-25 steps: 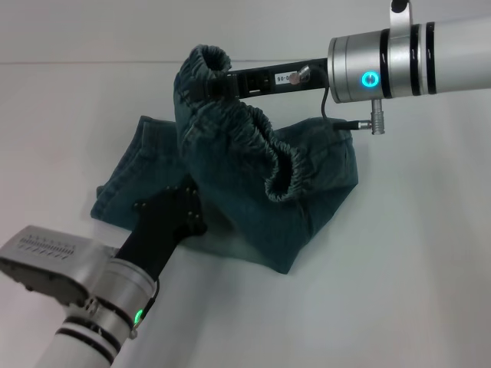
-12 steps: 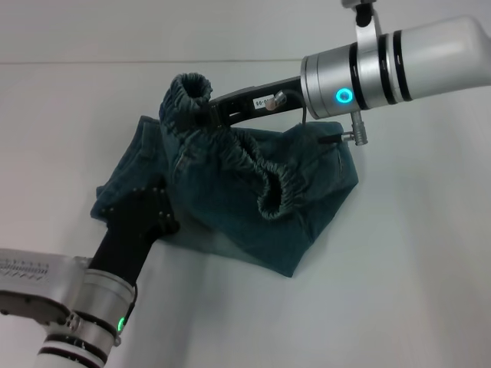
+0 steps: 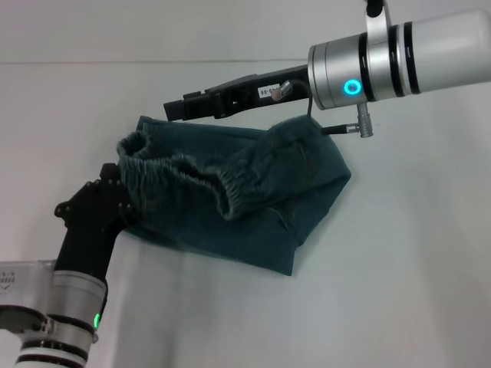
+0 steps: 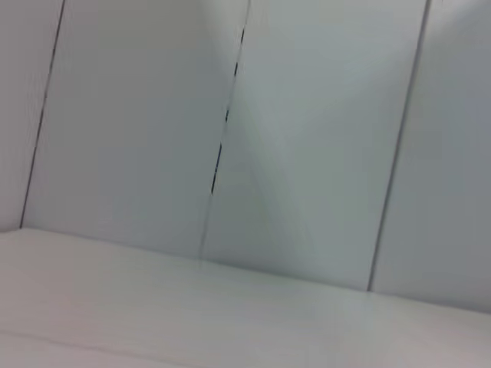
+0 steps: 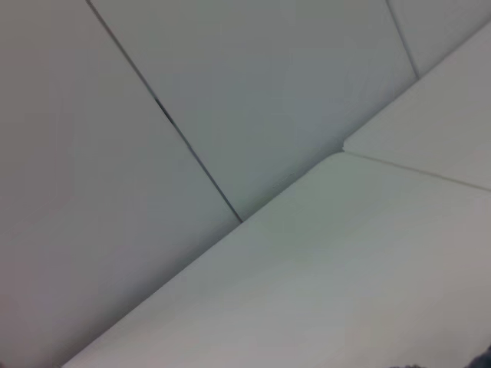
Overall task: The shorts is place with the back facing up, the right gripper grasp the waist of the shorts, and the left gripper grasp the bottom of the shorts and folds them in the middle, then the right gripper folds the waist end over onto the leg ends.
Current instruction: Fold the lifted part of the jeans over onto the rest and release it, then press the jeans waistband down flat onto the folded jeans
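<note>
In the head view the blue-green denim shorts (image 3: 261, 199) lie folded on the white table. The ruffled waist (image 3: 180, 172) rests on top of them, reaching toward the left edge where the leg ends are covered. My right gripper (image 3: 175, 110) hovers above the far edge of the shorts, open, with nothing between its fingers and clear of the waist. My left gripper (image 3: 103, 192) stands at the near left, its black body beside the left end of the waist. Neither wrist view shows the shorts.
The white table (image 3: 399, 276) stretches to the right and to the front of the shorts. Both wrist views show only pale wall panels (image 4: 307, 138) and white surface (image 5: 322, 291).
The right gripper has let go of the waist, which dropped leftward onto the shorts. The left gripper has drawn back off the shorts toward the near left.
</note>
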`<state>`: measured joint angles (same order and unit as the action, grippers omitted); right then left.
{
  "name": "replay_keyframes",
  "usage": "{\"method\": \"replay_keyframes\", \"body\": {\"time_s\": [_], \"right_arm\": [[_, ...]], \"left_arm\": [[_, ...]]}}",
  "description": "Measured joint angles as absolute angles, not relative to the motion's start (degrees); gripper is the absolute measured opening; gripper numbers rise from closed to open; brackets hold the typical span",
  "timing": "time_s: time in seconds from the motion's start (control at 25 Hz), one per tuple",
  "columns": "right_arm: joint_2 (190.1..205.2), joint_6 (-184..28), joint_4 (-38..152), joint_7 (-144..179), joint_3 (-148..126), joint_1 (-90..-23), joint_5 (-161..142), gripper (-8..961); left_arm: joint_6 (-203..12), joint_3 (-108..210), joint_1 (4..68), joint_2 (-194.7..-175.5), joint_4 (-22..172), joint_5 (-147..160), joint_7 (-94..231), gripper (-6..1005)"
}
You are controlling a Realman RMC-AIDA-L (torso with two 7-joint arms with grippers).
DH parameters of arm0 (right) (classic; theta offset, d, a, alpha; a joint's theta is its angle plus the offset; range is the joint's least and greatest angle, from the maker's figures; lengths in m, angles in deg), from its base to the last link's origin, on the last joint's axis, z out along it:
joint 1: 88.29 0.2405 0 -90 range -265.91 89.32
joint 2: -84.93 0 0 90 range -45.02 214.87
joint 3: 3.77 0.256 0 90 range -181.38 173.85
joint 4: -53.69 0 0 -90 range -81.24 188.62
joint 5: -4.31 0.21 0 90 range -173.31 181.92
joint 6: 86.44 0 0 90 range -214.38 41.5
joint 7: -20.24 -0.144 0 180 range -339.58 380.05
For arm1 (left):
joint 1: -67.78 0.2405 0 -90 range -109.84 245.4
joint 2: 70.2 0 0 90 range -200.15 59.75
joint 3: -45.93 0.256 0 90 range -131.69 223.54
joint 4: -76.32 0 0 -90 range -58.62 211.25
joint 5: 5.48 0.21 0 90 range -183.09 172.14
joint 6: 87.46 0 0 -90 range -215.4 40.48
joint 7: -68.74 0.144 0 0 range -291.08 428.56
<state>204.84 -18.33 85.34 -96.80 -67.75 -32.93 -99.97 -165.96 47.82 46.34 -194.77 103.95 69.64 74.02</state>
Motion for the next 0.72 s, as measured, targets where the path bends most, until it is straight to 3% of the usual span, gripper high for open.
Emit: {"method": "replay_keyframes", "body": {"time_s": [0.2, 0.4, 0.6, 0.72], "right_arm": [[204.43, -12.8, 90.8, -94.9, -67.3, -38.0, -97.9, 588], [203.38, -0.3, 98.9, -89.3, -61.6, -51.9, -96.5, 790], [200.85, 10.3, 96.6, -80.6, -57.7, -60.0, -96.7, 804], [200.40, 12.5, 94.3, -77.7, -57.8, -61.7, -98.3, 813]], "left_arm": [[-168.2, 47.7, 46.4, -194.32, 103.6, 69.6, 72.8, 0], [-169.4, 47.6, 47.3, -194.22, 102.2, 69.8, 71.9, -1], [-169.5, 47.3, 48.0, -194.22, 100.1, 69.6, 69.2, -1], [-169.5, 47.1, 48.1, -194.21, 98.6, 69.7, 66.2, -1]]}}
